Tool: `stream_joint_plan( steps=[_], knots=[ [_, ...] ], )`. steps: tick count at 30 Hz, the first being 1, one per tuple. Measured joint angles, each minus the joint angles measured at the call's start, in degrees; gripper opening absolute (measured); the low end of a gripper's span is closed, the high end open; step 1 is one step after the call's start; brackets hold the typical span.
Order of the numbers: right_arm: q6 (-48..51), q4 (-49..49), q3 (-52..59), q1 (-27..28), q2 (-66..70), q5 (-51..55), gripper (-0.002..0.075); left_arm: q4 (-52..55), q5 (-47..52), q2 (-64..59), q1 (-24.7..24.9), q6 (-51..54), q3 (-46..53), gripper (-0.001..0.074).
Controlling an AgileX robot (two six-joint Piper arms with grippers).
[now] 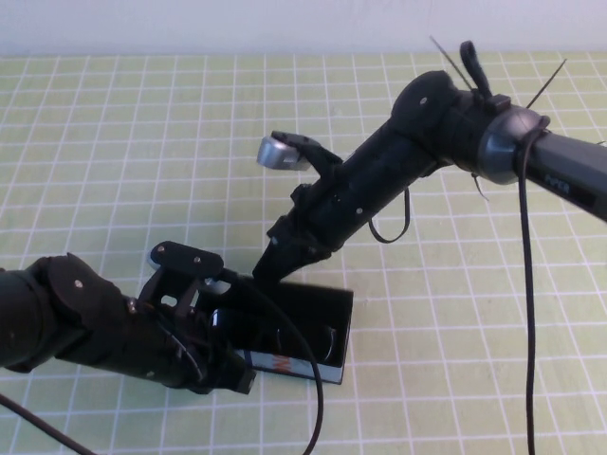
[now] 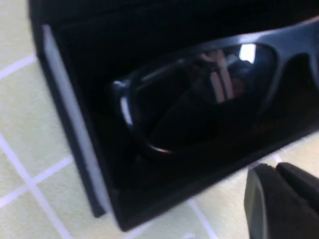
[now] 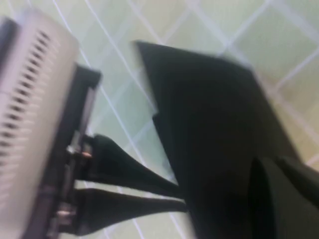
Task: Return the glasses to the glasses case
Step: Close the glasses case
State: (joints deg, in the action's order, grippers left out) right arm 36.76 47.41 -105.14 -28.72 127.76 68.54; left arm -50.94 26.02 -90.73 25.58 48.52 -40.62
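Over on the left, the left claw [image 1: 223, 365] hangs low at the near-left end of the rectangular box-shaped glasses case [image 1: 327, 365], with its matte black lining and a blue, white and orange printed front side; whether its fingers are parted or pressed together, I cannot tell, the arm's own bulk covers them. Its wrist view looks right into the open case [image 2: 75, 149], and there they are: the black plastic-framed glasses with dark reflective lenses [image 2: 199, 94], lying inside the box on the dark lining, frame running along the length of it. The case sits on the pale green gridded tabletop [image 1: 455, 360], toward the near middle. Moving right, the right claw [image 1: 268, 267] reaches down from the far right to the case's back edge, where its wrist view shows black fingers [image 3: 129, 186] drawn close together against the raised black lid [image 3: 219, 129].
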Motion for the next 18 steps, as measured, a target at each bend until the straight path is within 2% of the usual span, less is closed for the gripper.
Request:
stream_joint_plan(
  steps=[5,8,18],
  knots=[
    [-4.3,-5.7,0.0,-3.4,0.0,0.4,-0.0018,4.2,3.6,3.0,0.0,1.6,-0.8,-0.0003],
    [-5.4,-5.8,0.0,-4.8,-0.1,0.5,-0.0018,11.4,8.0,6.0,0.0,0.4,-2.5,-0.0003],
    [-7.9,-8.6,0.0,-7.0,-0.8,0.5,-0.0018,44.3,34.1,15.3,0.0,-19.5,-13.0,-0.0003]
  ],
)
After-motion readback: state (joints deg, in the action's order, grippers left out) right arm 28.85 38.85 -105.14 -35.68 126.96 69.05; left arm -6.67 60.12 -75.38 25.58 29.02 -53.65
